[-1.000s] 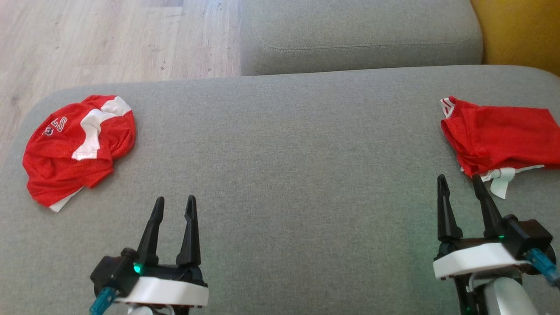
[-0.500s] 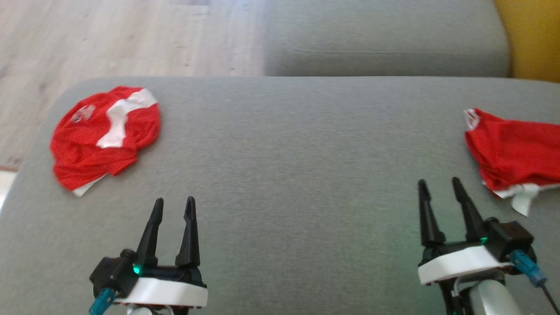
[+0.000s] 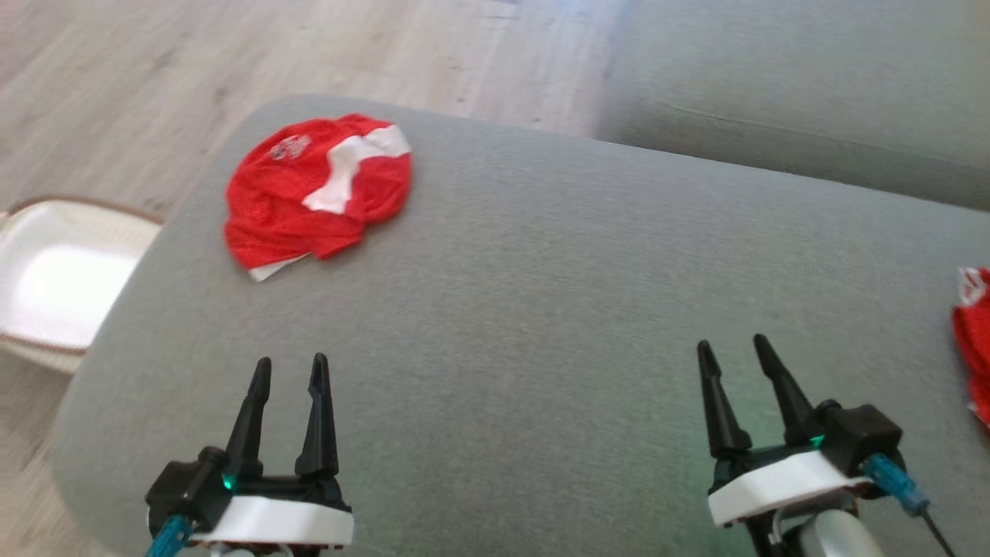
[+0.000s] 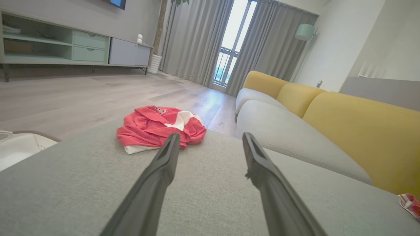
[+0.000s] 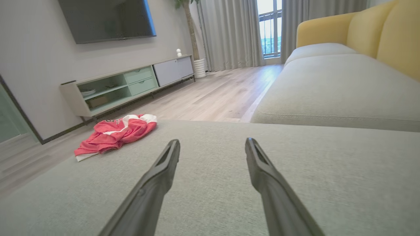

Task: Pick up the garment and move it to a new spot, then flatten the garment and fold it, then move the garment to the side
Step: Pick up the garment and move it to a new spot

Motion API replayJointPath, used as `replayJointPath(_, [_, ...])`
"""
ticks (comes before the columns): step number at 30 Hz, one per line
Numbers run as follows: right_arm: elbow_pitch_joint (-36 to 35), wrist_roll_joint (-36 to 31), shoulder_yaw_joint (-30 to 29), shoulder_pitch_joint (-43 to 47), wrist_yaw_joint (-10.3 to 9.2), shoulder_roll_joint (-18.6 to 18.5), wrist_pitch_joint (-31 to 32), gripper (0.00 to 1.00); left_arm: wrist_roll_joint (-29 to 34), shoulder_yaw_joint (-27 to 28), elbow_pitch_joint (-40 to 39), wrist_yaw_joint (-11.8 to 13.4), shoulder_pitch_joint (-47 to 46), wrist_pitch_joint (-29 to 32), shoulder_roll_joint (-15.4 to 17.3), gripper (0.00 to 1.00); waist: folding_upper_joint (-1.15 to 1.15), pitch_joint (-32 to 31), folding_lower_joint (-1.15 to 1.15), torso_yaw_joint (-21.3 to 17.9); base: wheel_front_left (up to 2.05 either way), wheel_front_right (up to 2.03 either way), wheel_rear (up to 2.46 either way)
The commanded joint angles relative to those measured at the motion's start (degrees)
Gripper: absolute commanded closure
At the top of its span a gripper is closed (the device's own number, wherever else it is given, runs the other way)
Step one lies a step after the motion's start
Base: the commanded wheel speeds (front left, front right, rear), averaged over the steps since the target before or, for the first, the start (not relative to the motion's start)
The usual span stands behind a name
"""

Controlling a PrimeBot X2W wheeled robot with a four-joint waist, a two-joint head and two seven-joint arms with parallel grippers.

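Note:
A crumpled red and white garment [image 3: 309, 193] lies on the far left part of the grey sofa cushion [image 3: 541, 294]. It also appears in the left wrist view as the garment [image 4: 154, 129] just beyond the finger tips, and in the right wrist view as the garment [image 5: 115, 132] far off to the left. My left gripper [image 3: 291, 360] hovers open over the cushion, well short of the garment. My right gripper [image 3: 731, 342] stands open over bare cushion to the right. Nothing sits between the fingers of the left gripper [image 4: 210, 135] or the right gripper [image 5: 212, 140].
A second red garment [image 3: 973, 340] lies at the cushion's right edge, also seen low right as the red garment [image 4: 410, 203]. A white basket [image 3: 46, 286] stands on the wooden floor [image 3: 155, 77] left of the cushion. Another grey seat [image 3: 812, 116] and yellow backrests [image 4: 361, 131] lie beyond.
The head camera has swung left, so both garments slid right in the picture and the white basket came into view. Both grippers stayed open and held nothing.

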Motion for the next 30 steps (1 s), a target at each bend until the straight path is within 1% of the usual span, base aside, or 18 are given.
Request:
replayJointPath(1, [-1.4,0.4,1.8,-1.6,-0.04,-0.2,-0.6,0.0,0.8,2.3,-1.9,0.1,-1.4,-0.3,0.0,0.0,0.0,0.0,0.0,2.1,0.0,0.0,0.0])
replayJointPath(6, [-0.9,1.0,3.3,-1.8,-0.04,-0.2,-0.6,0.0,1.1,3.2,-2.0,0.1,-1.2,-0.3,0.0,0.0,0.0,-0.1,0.0,4.2,0.0,0.0,0.0])
replayJointPath(11, [-0.4,1.0,4.2,-2.3,-0.04,-0.2,-0.6,0.0,1.2,3.9,-2.4,0.1,-1.1,-0.3,0.0,0.0,0.0,0.1,0.0,4.8,0.0,0.0,0.0])
replayJointPath(14, [-0.5,0.9,4.6,-2.7,-0.04,-0.2,-0.6,0.0,1.2,4.7,-2.7,0.1,-1.2,-0.3,0.0,0.0,0.0,0.6,0.0,4.4,0.0,0.0,0.0])
replayJointPath(18, [-1.1,-0.6,4.3,-3.9,-0.04,-0.2,-0.6,0.0,0.8,7.0,-4.3,0.1,-2.9,-0.3,0.0,0.0,0.0,2.9,0.0,3.5,0.0,0.0,0.0])
replayJointPath(20, [-1.6,-1.7,3.5,-4.7,-0.04,-0.2,-0.6,0.0,0.9,7.5,-4.7,0.1,-4.7,-0.3,0.6,0.0,0.0,4.8,0.0,3.0,0.0,0.0,0.0])
replayJointPath(21, [-2.2,-3.0,2.7,-5.5,-0.04,-0.2,-0.6,0.0,-0.3,8.0,-3.6,0.1,-6.9,-0.3,1.4,0.0,0.0,6.8,0.0,2.4,0.0,0.0,0.0])
replayJointPath(22, [-2.2,-3.0,2.7,-5.5,-0.04,-0.2,-0.6,0.0,-0.3,8.0,-3.6,0.1,-6.9,-0.3,1.4,0.0,0.0,6.8,0.0,2.4,0.0,0.0,0.0])
replayJointPath(23, [-2.6,-3.6,2.4,-6.0,-0.04,-0.2,-0.6,0.0,-1.3,8.1,-2.6,0.1,-8.4,-0.3,2.3,0.0,0.0,8.0,0.0,2.1,0.0,0.0,0.0])
replayJointPath(26, [-4.9,-5.4,1.5,-8.0,-0.04,-0.2,0.2,0.0,-2.9,8.5,1.0,0.1,-14.1,0.1,6.3,0.0,0.0,12.1,0.0,0.5,0.0,0.0,0.0])
replayJointPath(28, [-7.0,-6.4,0.5,-9.4,-0.04,-0.2,1.1,0.0,-3.2,7.7,3.4,0.1,-18.7,1.6,9.8,0.0,0.0,14.9,0.0,-0.5,0.0,0.0,0.0])
replayJointPath(30, [-9.4,-7.6,-0.3,-10.6,-0.04,-0.2,2.1,0.0,-3.8,5.8,5.7,0.1,-23.7,4.5,13.4,0.0,0.0,17.6,0.0,-1.4,0.0,0.0,0.0])
